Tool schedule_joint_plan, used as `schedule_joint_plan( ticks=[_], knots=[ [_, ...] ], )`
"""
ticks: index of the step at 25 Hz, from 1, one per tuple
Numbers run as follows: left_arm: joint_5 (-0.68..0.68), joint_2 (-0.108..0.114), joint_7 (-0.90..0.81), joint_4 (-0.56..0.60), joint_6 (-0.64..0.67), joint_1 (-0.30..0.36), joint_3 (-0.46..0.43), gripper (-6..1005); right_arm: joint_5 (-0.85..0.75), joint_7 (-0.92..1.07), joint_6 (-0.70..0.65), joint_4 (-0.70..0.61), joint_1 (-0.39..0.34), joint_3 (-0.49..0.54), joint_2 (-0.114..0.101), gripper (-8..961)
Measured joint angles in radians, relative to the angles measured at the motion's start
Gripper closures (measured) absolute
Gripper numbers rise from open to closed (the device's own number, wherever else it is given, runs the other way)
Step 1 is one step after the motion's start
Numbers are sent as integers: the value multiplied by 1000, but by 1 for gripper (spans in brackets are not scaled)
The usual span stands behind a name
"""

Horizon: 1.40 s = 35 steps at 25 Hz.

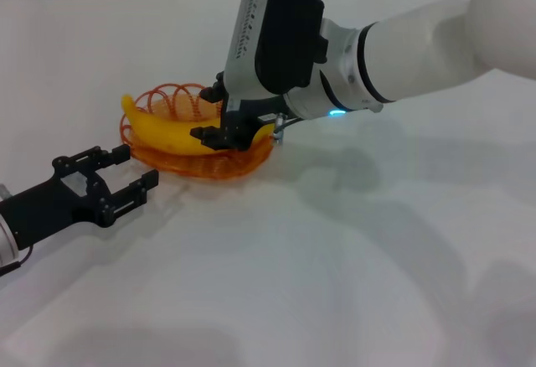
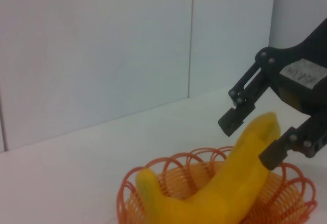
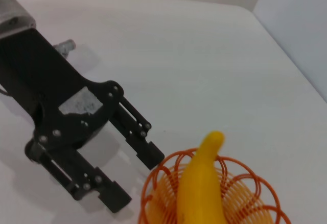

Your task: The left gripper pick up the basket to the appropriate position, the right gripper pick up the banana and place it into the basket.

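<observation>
From the head camera, the shallow oval basket of orange looped wire (image 1: 205,159) sits on the white table (image 1: 335,283), and the smooth, curved, bright yellow banana (image 1: 172,135) lies inside it, one end rising over the scalloped rim. The right gripper (image 1: 219,117), a black claw on a silver-white wrist with a blue light, is over the basket's near-right part with its fingers spread either side of the banana's other end. The left gripper (image 1: 132,173), a black claw on a silver-white forearm, rests just beside the basket, fingers apart and holding nothing.

In the left wrist view, the banana (image 2: 225,193) leans across the basket (image 2: 153,183), its blunt pale end tilted upward between the two black fingers of the right gripper (image 2: 253,139), which stand apart.

In the right wrist view, the banana (image 3: 202,188) lies along the basket (image 3: 250,193), its rounded tip over the rim. The left gripper (image 3: 134,178) is just beside the basket, spread open.
</observation>
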Motion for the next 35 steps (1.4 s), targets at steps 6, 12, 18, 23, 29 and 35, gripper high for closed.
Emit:
schedule_joint_plan(
  ticks=[6,12,18,23,29,35],
  knots=[
    [-3,-1,0,0,0,9,0,384,1,-1,-8,-66,-35,4,-5,421],
    [0,-1,0,0,0,12,0,384,6,-28,-126,-207,-128,96,-10,415],
    [-4,-1,0,0,0,16,0,384,160,-182,-282,-205,-196,275,-11,360],
    [-5,0,0,0,0,16,0,384,236,-281,-406,-117,-232,448,-13,323],
    [-7,1,0,0,0,16,0,384,237,-340,-507,-14,-230,588,-13,323],
    [-7,1,0,0,0,16,0,384,238,-432,-558,130,-228,711,-14,323]
  ],
)
